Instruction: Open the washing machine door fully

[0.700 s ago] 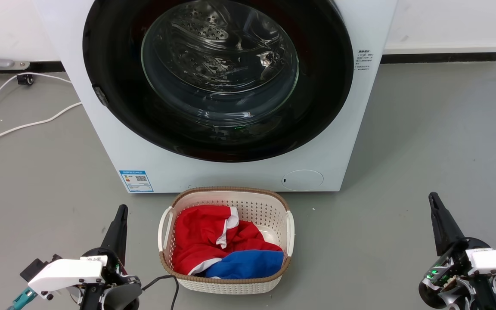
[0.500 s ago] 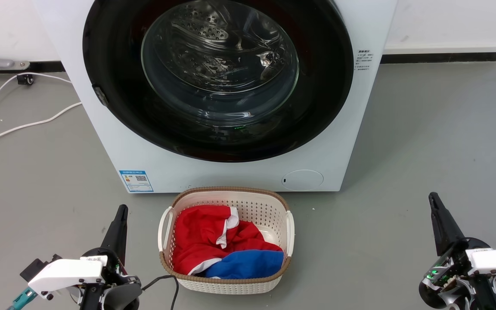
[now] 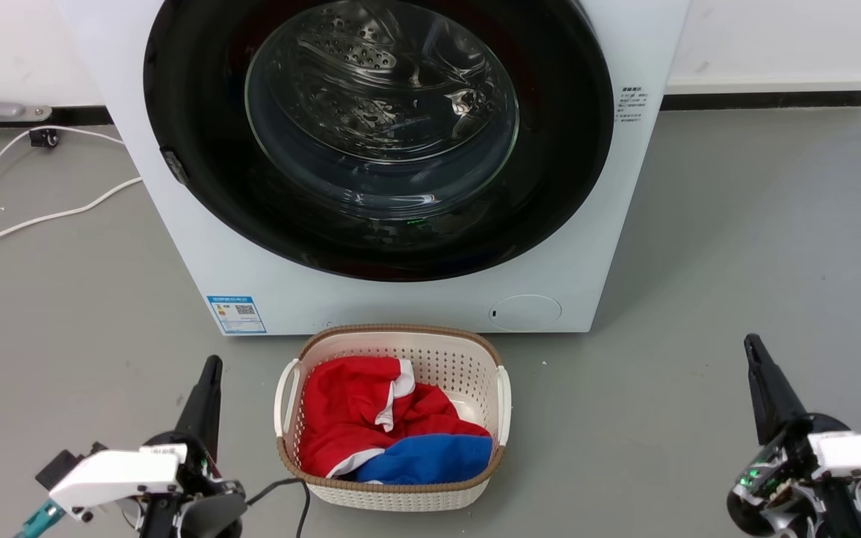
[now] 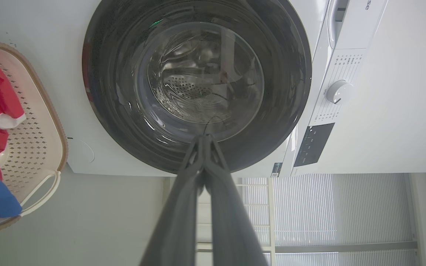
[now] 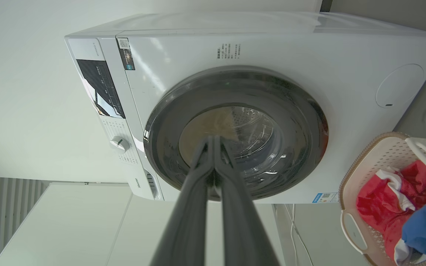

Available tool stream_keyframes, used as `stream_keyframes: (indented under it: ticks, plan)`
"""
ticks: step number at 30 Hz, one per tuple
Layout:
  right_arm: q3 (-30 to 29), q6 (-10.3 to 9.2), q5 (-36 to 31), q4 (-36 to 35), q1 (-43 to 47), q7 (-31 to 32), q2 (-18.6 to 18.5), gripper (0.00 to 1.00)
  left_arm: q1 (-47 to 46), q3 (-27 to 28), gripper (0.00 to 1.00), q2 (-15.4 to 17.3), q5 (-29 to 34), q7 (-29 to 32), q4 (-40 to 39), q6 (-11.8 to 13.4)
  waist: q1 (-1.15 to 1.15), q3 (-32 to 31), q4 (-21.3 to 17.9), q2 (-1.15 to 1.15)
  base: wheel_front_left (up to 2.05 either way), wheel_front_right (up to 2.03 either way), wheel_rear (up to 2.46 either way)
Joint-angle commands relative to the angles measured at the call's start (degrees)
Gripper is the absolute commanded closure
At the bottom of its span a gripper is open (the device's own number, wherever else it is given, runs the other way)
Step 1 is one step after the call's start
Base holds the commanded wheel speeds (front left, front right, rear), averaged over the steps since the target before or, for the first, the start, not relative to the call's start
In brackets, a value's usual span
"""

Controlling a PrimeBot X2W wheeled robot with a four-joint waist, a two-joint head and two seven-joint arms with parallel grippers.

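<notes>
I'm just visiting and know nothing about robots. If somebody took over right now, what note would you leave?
Left gripper: jaws shut, empty, low left, touching nothing.
Right gripper: jaws shut, empty, low right.
Washing machine door: closed, flush against the washing machine.
Laundry basket on the floor before it.
Done: nothing yet.
Left: reach the door and swing it fully open.

Washing machine door top cropped; sticker unreadable.
</notes>
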Motion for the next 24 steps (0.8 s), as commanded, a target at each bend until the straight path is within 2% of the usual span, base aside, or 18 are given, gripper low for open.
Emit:
stream_keyframes:
  ticks: [1,3,4,5,10,14,24]
  plan:
    - [0.0,0.0,-0.01,-0.01,0.0,-0.02,0.0,0.0,0.0,0.0,0.0,0.0,0.0,-0.02,-0.01,0.0,0.0,0.0,0.0,0.0,0.0,0.0,0.0]
    - [0.08,-0.01,-0.01,0.71,0.58,-0.11,0.07,0.0,0.55,-0.11,0.0,-0.1,0.01,-0.09,0.77,0.05,0.0,0.0,0.0,0.0,0.0,0.0,0.0]
    - [0.1,-0.01,-0.03,1.12,1.03,-0.16,0.11,1.0,0.99,-0.21,1.0,-0.16,0.02,-0.2,1.18,0.08,0.0,0.0,0.0,0.0,0.0,0.0,0.0]
    - [0.13,-0.01,-0.11,1.25,1.35,-0.34,0.14,0.0,1.27,-0.3,0.0,-0.19,0.08,-0.4,1.24,0.07,0.0,0.01,0.0,0.0,0.0,0.0,0.0]
    - [-0.19,-0.01,-1.56,0.54,2.15,-1.8,0.15,0.0,1.82,-0.52,0.0,-0.18,1.26,-1.89,0.04,0.06,0.0,0.03,-0.01,0.0,0.0,0.0,0.0]
    - [-1.01,0.0,-5.02,0.06,2.58,-2.91,0.16,0.0,1.98,-0.2,0.0,-0.16,5.63,-3.02,-0.82,0.52,0.0,0.06,-0.02,0.0,0.0,0.0,0.0]
    - [-0.96,0.0,-19.97,-5.18,3.82,-5.49,0.2,0.0,2.48,-1.58,0.0,-0.13,18.71,-5.62,-5.14,4.25,0.0,0.22,-0.06,0.0,0.0,0.0,0.0]
